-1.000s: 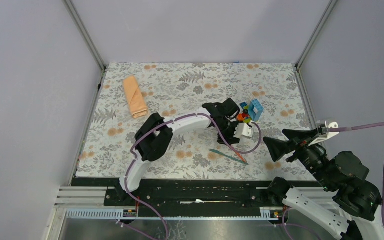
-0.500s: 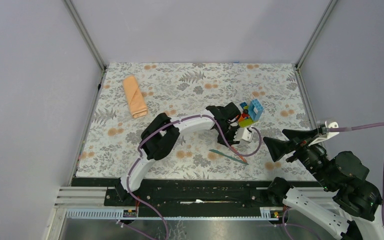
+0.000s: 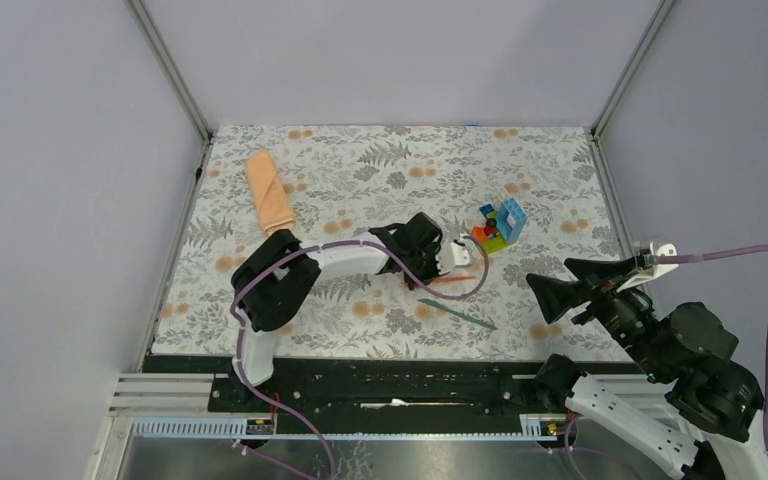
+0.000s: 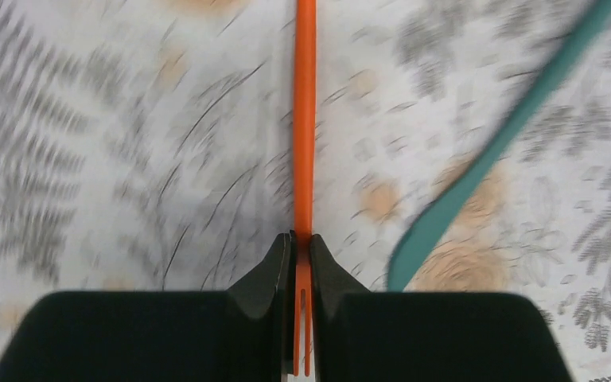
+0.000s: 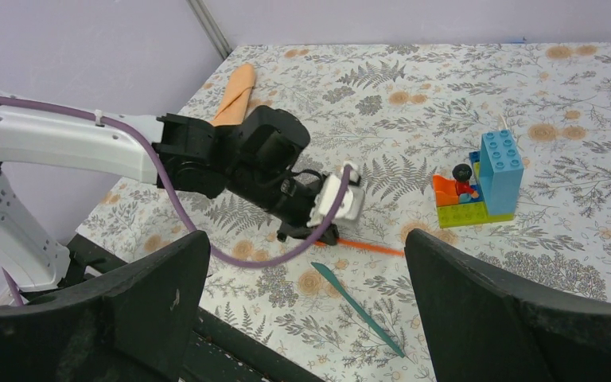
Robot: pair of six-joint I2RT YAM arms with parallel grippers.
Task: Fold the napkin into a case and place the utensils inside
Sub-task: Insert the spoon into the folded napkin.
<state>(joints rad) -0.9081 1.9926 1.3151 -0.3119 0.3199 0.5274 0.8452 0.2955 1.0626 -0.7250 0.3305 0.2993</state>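
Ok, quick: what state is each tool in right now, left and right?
Left tool: closed on the thin orange plastic utensil.
Right tool: open, holding nothing.

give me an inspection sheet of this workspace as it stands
surface: floral mat, lying flat
job's things: napkin folded into a packet, far left; orange utensil in the left gripper; teal utensil loose near the front edge
clutter: toy blocks, right of centre
grippers: left gripper shut on orange utensil; right gripper open, holding nothing
cables: purple cable looping by the left arm; second purple cable on the right arm
surroundings: lilac walls, metal posts
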